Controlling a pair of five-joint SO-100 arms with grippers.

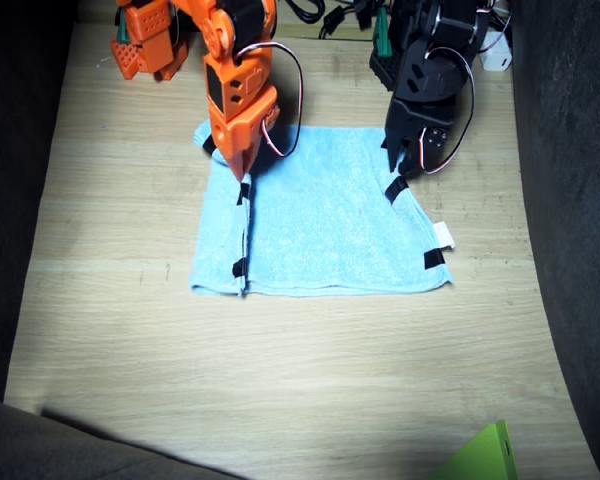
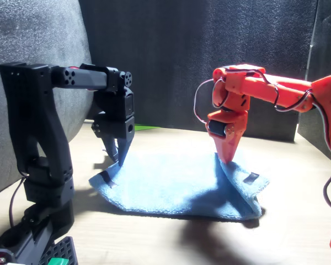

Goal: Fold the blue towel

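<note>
- While the blue towel (image 1: 325,215) lies flat on the wooden table (image 1: 280,380), one short side is folded inward.
- Orange right gripper (image 1: 242,170) pinches that raised fold, clenched on cloth.
- Black left gripper (image 1: 400,165) seemingly touches the opposite edge; its grip is unclear.

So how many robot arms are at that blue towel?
2. The orange right arm stands over the folded side of the blue towel; the black left arm over the opposite edge. None looks hidden.
</note>
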